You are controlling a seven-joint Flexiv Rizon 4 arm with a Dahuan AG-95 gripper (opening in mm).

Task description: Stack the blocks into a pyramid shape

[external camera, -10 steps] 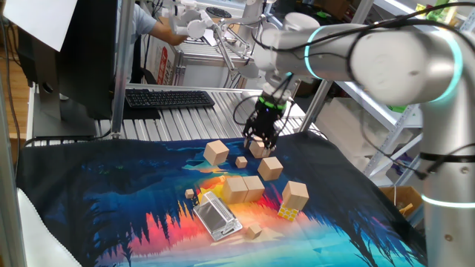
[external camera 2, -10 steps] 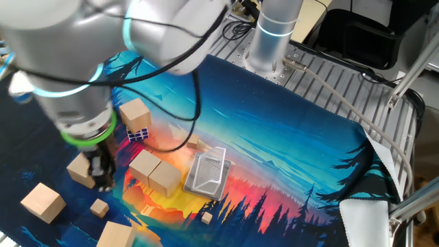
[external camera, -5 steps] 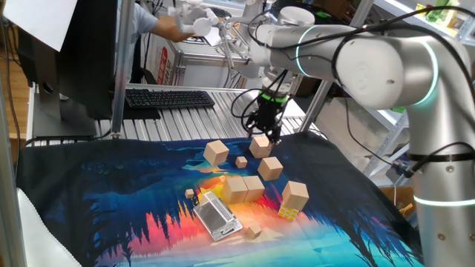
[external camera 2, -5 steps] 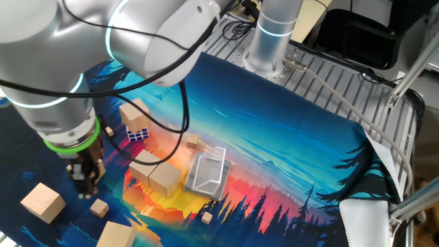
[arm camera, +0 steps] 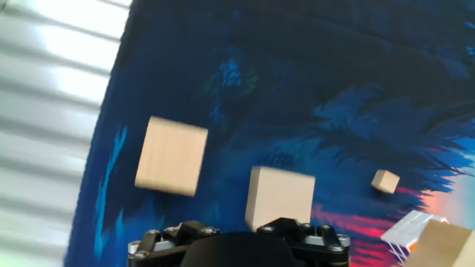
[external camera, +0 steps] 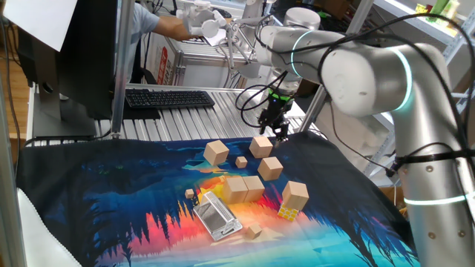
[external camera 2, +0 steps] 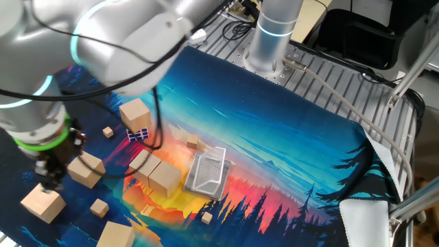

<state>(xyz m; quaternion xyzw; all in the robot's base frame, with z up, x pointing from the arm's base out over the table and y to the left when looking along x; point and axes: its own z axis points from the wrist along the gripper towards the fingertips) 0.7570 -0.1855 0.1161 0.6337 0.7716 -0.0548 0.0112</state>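
Note:
Several plain tan wooden blocks lie on the painted mat. Two blocks [external camera: 243, 188] sit side by side mid-mat, also seen in the other fixed view [external camera 2: 154, 171]. Single blocks lie at the far middle [external camera: 260, 145], left [external camera: 216, 152] and centre [external camera: 270, 167]. One block [external camera: 295, 195] rests on the multicoloured puzzle cube. My gripper [external camera: 277, 127] hangs empty above and just right of the far block, which sits just under it in the other fixed view [external camera 2: 42, 203]. The hand view shows two blocks [arm camera: 172, 156] [arm camera: 278, 196] below; the fingertips are out of frame.
A metal grater-like piece [external camera: 217, 215] lies near the front of the mat. Tiny wooden cubes [external camera: 241, 161] [external camera: 253, 231] are scattered among the blocks. A keyboard [external camera: 169, 98] and frame posts stand behind the mat.
My gripper has shifted right and back. The blocks have stayed where they were.

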